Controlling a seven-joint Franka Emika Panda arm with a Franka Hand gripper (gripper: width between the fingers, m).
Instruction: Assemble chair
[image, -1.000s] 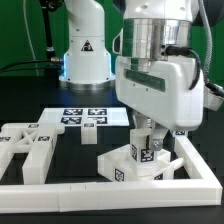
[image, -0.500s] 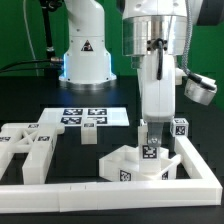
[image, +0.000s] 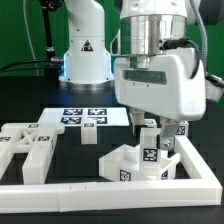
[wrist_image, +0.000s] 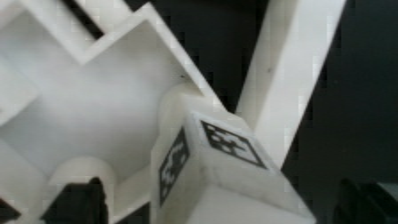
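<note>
The chair's white seat block (image: 124, 164) lies in the corner of the L-shaped border rail (image: 90, 187). An upright tagged post (image: 147, 152) stands on it. My gripper (image: 148, 134) hangs straight above and straddles the post's top. In the wrist view the tagged post (wrist_image: 222, 150) rises between my dark fingertips (wrist_image: 80, 200), with a gap showing on each side, so my gripper (wrist_image: 222, 205) is open and holds nothing. The seat block (wrist_image: 71, 100) fills the space behind the post. Another cube-topped post (image: 180, 128) stands to the exterior view's right.
The marker board (image: 70, 113) lies on the black table in front of the robot's base (image: 84, 55). A small white block (image: 90, 137) stands near it. More white chair pieces (image: 25, 150) lie at the exterior view's left, inside the rail.
The hand turned about its vertical axis and back again over the post. The jaws, which were closed on the post, have now spread apart and let go of it.
</note>
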